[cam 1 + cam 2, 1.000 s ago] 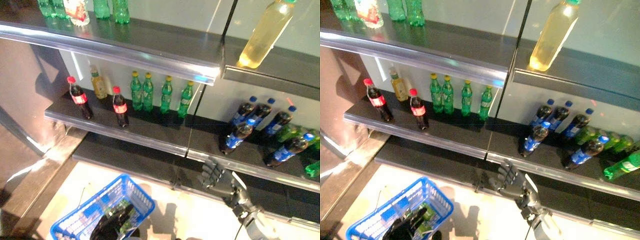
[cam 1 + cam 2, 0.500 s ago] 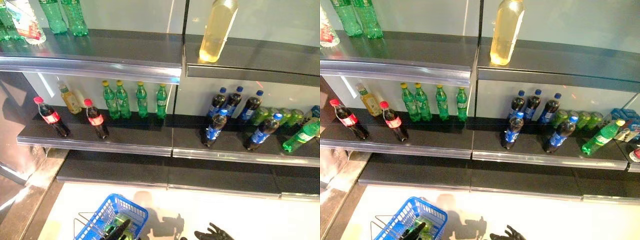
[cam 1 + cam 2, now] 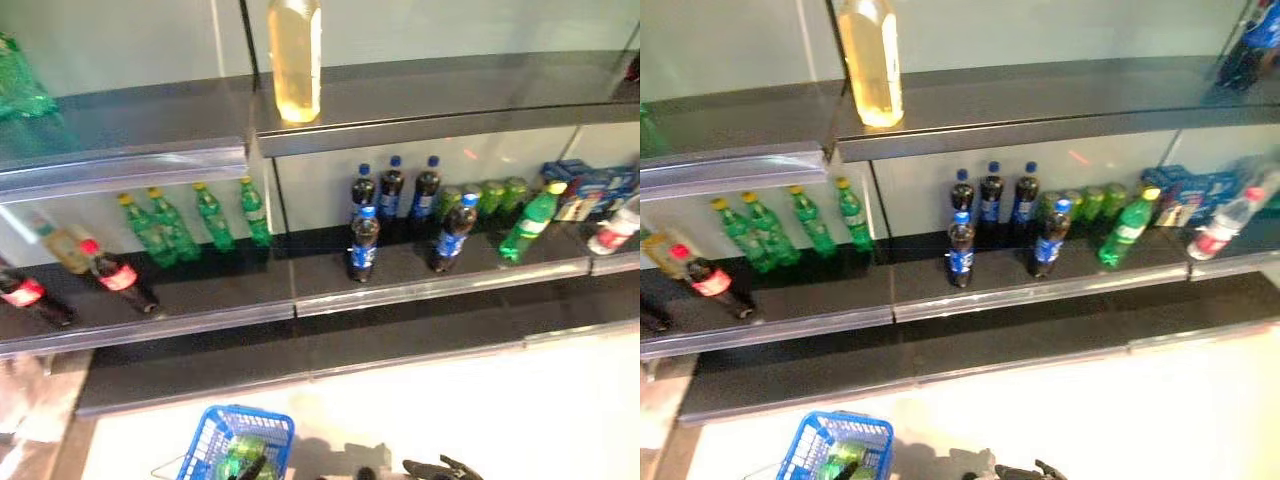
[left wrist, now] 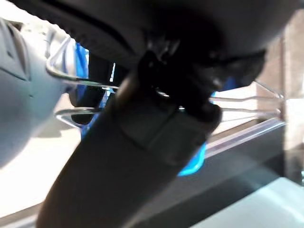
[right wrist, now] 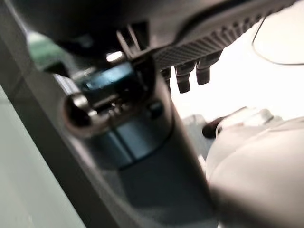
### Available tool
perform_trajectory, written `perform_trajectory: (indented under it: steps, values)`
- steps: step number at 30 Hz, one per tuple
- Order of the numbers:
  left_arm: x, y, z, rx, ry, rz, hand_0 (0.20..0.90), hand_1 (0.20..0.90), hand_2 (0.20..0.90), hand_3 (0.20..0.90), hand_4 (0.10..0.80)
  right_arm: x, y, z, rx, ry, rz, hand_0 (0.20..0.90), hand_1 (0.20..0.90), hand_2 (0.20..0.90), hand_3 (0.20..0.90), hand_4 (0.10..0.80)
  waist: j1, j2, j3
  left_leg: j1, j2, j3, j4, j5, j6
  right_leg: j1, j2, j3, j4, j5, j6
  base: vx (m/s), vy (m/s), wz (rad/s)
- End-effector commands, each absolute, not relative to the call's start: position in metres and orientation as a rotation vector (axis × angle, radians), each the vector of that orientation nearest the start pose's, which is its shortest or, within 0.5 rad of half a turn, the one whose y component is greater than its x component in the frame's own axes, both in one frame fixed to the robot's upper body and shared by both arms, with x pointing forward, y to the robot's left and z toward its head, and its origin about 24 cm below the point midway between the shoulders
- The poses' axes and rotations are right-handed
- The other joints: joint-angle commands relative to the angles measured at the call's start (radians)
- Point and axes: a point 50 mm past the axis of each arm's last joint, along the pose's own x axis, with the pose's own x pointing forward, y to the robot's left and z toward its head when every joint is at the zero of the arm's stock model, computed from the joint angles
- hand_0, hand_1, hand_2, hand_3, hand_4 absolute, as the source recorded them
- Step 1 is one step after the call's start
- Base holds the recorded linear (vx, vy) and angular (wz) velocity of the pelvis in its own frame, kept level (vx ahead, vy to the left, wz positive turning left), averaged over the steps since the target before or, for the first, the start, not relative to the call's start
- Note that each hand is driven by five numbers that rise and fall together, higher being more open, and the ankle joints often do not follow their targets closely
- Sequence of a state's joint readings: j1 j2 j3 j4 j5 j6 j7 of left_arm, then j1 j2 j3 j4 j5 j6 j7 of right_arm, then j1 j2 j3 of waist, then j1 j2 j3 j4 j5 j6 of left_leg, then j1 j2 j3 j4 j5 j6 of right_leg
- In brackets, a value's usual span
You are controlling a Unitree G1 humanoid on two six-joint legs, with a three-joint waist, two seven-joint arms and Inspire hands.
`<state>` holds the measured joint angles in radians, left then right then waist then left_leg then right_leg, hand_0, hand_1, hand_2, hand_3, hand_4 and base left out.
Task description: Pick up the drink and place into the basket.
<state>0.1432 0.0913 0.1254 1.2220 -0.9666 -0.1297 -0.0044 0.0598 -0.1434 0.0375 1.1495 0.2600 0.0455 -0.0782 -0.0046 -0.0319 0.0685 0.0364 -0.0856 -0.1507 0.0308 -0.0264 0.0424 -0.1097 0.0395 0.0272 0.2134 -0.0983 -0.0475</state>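
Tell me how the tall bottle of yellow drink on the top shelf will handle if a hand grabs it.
The yellow drink bottle looks full nearly to its top, so probably heavy for its size. It stands tall and narrow on the top shelf, so a sideways nudge may tip it. Its smooth, clear wall looks like plastic, likely slippery and not fragile.

Blue plastic basket (image 3: 222,440) (wire handles)

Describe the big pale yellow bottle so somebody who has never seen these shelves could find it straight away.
Start at the upper shelf, the long dark board above the row of small bottles. The pale yellow bottle stands upright on it, above where the green bottles below give way to the blue-capped dark bottles. It is far larger than any bottle below and stands with no other bottle close beside it.
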Motion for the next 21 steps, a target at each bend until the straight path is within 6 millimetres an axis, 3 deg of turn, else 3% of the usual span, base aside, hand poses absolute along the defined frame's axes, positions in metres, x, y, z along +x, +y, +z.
perform_trajectory:
  steps: [1,3,5,8,9,11,12,14,15,19,20,21]
  values:
    - [0.064,0.239,-0.159,-0.670,0.835,0.861,0.300,0.300,0.300,0.200,0.100,0.065,-0.218,-0.166,-0.183,1.241,-0.236,0.900,0.900,0.900,0.900,0.800,0.002,0.004,0.023,0.000,-0.025,0.069,-0.006,0.013,-0.004,0.076,-0.029,-0.085,-0.019,0.114,0.094,0.029,-0.165,-0.12]
    - [0.069,0.245,-0.156,-0.672,0.811,0.872,0.300,0.300,0.300,0.200,0.100,0.068,-0.216,-0.166,-0.180,1.230,-0.239,0.900,0.900,0.900,0.900,0.800,0.010,0.005,0.031,0.009,-0.002,0.106,-0.011,0.009,-0.005,0.075,-0.073,-0.120,-0.022,0.113,0.107,0.034,-0.239,-0.63]
    - [0.072,0.246,-0.156,-0.672,0.805,0.860,0.300,0.300,0.300,0.200,0.100,0.067,-0.216,-0.166,-0.176,1.231,-0.246,0.900,0.900,0.900,0.900,0.800,0.010,0.007,0.034,0.013,0.005,0.116,-0.011,0.006,-0.004,0.082,-0.084,-0.112,-0.035,0.117,0.111,0.040,-0.192,-0.69]
    - [0.084,0.246,-0.153,-0.645,0.806,0.808,0.300,0.300,0.300,0.200,0.100,0.059,-0.216,-0.169,-0.148,1.254,-0.277,0.900,0.900,0.900,0.900,0.800,0.011,0.011,0.030,0.025,0.033,0.132,-0.015,0.000,-0.010,0.112,-0.186,-0.082,-0.164,0.197,0.153,0.079,-0.379,-0.31]
    - [0.084,0.247,-0.153,-0.642,0.806,0.806,0.300,0.300,0.300,0.200,0.100,0.059,-0.216,-0.169,-0.142,1.258,-0.281,0.900,0.900,0.900,0.900,0.800,0.012,0.012,0.031,0.028,0.036,0.134,-0.016,-0.001,-0.011,0.113,-0.194,-0.083,-0.172,0.206,0.157,0.060,-0.326,-0.35]
    - [0.086,0.252,-0.151,-0.660,0.787,0.845,0.300,0.300,0.300,0.200,0.100,0.065,-0.215,-0.169,-0.180,1.254,-0.252,0.900,0.900,0.900,0.900,0.800,0.014,0.020,0.038,0.058,0.091,0.176,-0.029,-0.010,-0.039,0.089,-0.254,-0.095,-0.203,0.262,0.188,0.092,-0.520,-0.60]
    - [0.085,0.258,-0.149,-0.661,0.779,0.873,0.300,0.300,0.300,0.200,0.100,0.070,-0.214,-0.168,-0.237,1.243,-0.210,0.900,0.900,0.900,0.900,0.800,0.021,0.022,0.042,0.074,0.133,0.206,-0.030,-0.012,-0.060,0.085,-0.269,-0.127,-0.198,0.256,0.200,0.096,-0.524,-0.90]
    - [0.085,0.260,-0.148,-0.653,0.777,0.881,0.300,0.300,0.300,0.200,0.100,0.072,-0.215,-0.167,-0.263,1.236,-0.194,0.900,0.900,0.900,0.900,0.800,0.025,0.018,0.044,0.076,0.158,0.219,-0.024,-0.010,-0.074,0.093,-0.270,-0.144,-0.196,0.239,0.204,0.110,-0.539,-0.96]
    - [0.087,0.261,-0.147,-0.643,0.774,0.890,0.300,0.300,0.300,0.200,0.100,0.074,-0.216,-0.166,-0.263,1.231,-0.199,0.900,0.900,0.900,0.900,0.800,0.026,0.008,0.042,0.070,0.197,0.229,-0.008,-0.008,-0.094,0.111,-0.247,-0.152,-0.197,0.209,0.189,0.127,-0.592,-0.70]
    - [0.087,0.261,-0.147,-0.644,0.773,0.893,0.300,0.300,0.300,0.200,0.100,0.074,-0.216,-0.166,-0.259,1.233,-0.201,0.900,0.900,0.900,0.900,0.800,0.026,0.007,0.042,0.068,0.201,0.229,-0.005,-0.007,-0.096,0.112,-0.244,-0.153,-0.196,0.206,0.187,0.034,-0.153,-0.14]
    - [0.088,0.261,-0.146,-0.647,0.769,0.896,0.300,0.300,0.300,0.200,0.100,0.074,-0.217,-0.166,-0.243,1.237,-0.209,0.900,0.900,0.900,0.900,0.800,0.025,0.001,0.042,0.063,0.218,0.225,0.008,-0.006,-0.101,0.111,-0.226,-0.146,-0.184,0.190,0.176,0.030,-0.136,-0.17]
    - [0.081,0.249,-0.151,-0.689,0.784,0.914,0.300,0.300,0.300,0.200,0.100,0.081,-0.218,-0.164,-0.240,1.229,-0.182,0.900,0.900,0.900,0.900,0.800,0.031,-0.047,0.066,-0.066,0.306,0.209,0.287,0.148,-0.094,0.133,-0.111,-0.144,-0.169,0.139,0.069,0.067,-0.267,-0.05]
